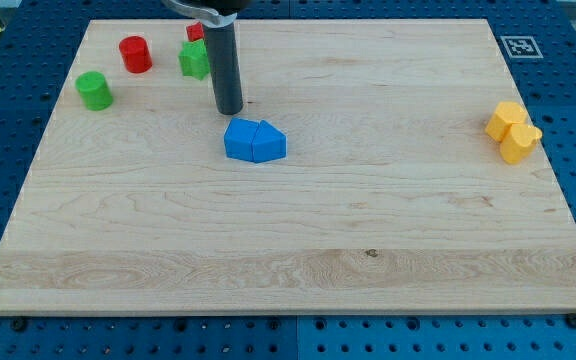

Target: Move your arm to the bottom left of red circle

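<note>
The red circle (135,54) is a short red cylinder near the view's top left of the wooden board (298,250). My tip (228,110) rests on the board to the right of and below the red circle, well apart from it. The tip stands just above the two blue blocks (255,141), which touch each other. A green star-like block (195,60) sits between the red circle and the rod. A green cylinder (94,90) lies below and left of the red circle.
A second red block (195,32) shows partly behind the rod at the view's top. Two yellow blocks (512,132) touch each other near the board's right edge. A fiducial tag (517,46) sits at the top right corner.
</note>
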Tool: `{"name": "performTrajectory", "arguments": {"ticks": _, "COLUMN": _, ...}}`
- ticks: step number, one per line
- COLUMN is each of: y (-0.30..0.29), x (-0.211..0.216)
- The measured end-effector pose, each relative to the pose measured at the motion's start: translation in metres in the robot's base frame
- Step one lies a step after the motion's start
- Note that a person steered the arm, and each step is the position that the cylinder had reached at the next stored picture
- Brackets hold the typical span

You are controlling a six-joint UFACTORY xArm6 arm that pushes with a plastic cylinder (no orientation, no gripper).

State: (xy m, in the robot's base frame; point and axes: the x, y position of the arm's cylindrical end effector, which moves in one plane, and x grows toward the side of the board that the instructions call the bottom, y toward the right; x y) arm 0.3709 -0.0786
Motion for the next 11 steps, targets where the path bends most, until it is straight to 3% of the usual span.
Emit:
{"name": "performTrajectory", "arguments": {"ticks": 7, "y": -0.106, "x": -0.054}}
{"name": "performTrajectory", "arguments": {"ticks": 11, "y": -0.165, "x": -0.06}}
